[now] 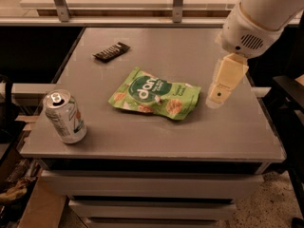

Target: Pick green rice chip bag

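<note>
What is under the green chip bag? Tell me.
The green chip bag lies flat on the grey table; only tabletop shows around it, and the patch beneath is covered. The gripper hangs close beside it.

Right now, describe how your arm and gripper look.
The arm is a white, rounded housing with a slotted vent grille. The gripper, over the table just right of the green rice chip bag, is a cream, tapering block with one small dark dot.
</note>
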Motion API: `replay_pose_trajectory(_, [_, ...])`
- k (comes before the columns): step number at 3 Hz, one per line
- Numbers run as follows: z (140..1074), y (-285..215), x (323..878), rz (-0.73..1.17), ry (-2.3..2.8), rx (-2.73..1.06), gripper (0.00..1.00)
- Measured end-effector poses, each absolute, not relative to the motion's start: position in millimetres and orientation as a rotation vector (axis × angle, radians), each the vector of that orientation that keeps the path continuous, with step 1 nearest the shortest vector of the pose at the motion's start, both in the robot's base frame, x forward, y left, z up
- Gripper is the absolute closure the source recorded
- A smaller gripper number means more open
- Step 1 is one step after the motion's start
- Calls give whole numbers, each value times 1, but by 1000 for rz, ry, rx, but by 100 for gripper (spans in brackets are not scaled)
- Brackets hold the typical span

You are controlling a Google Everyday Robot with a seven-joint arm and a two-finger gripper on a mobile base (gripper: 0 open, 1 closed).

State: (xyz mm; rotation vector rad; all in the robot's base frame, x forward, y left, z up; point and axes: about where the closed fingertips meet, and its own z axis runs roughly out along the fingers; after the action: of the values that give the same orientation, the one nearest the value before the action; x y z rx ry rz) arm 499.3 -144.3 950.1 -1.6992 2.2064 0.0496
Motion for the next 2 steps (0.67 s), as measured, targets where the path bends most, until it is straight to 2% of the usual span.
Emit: replay_pose_trajectory(2, [903,-77,544,197,2202,-1785,0])
